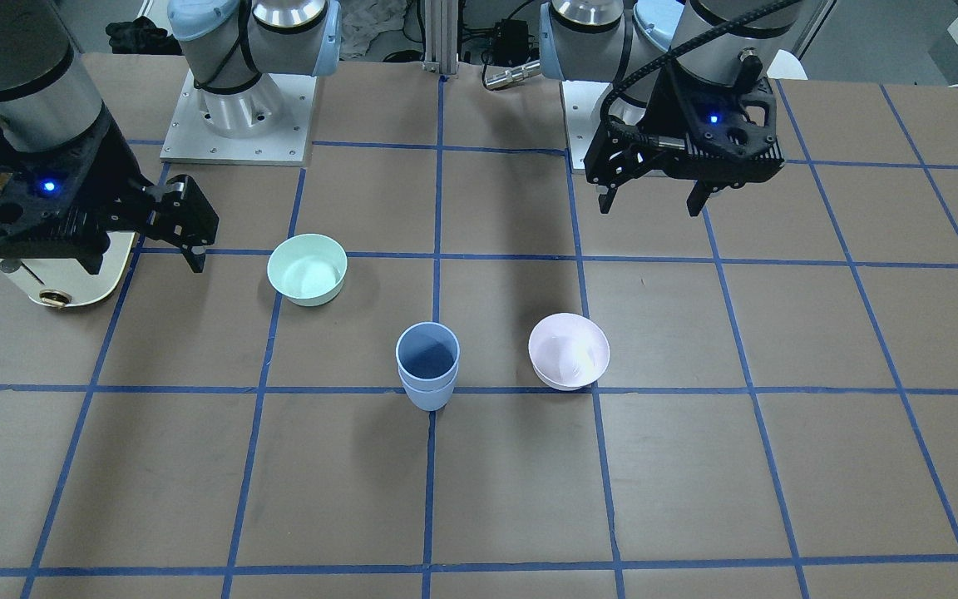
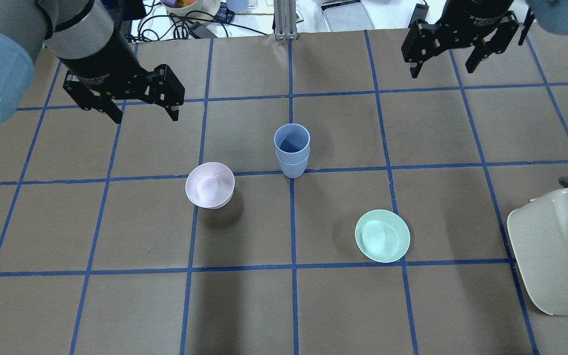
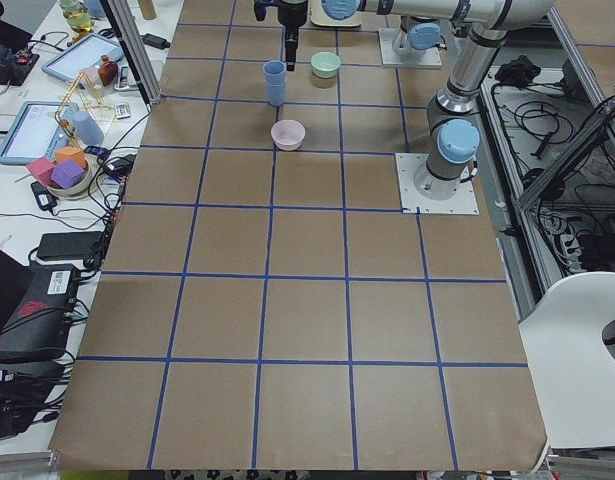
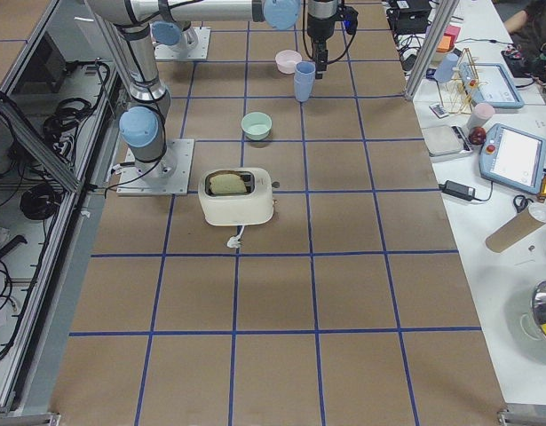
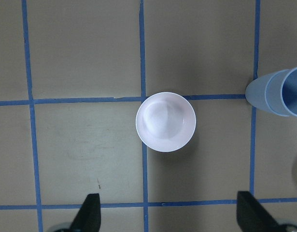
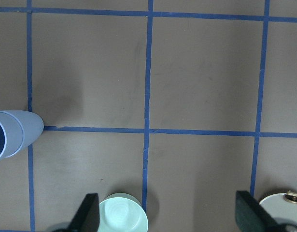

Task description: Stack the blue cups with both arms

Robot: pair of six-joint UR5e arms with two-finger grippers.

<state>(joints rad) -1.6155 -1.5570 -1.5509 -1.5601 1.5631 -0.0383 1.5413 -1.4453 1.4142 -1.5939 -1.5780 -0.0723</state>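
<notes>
The two blue cups (image 2: 292,150) stand nested, one inside the other, upright on a blue tape line at the table's middle (image 1: 427,366). The stack also shows at the right edge of the left wrist view (image 5: 278,92) and at the left edge of the right wrist view (image 6: 13,135). My left gripper (image 2: 143,106) is open and empty, held above the table to the far left of the stack (image 1: 649,204). My right gripper (image 2: 443,71) is open and empty, raised at the far right (image 1: 146,264). Neither gripper touches the cups.
A pale pink bowl (image 2: 210,185) sits left of the stack, below my left gripper's camera (image 5: 165,121). A mint green bowl (image 2: 382,235) sits nearer the robot on the right (image 6: 121,215). A cream toaster (image 2: 555,256) stands at the right edge.
</notes>
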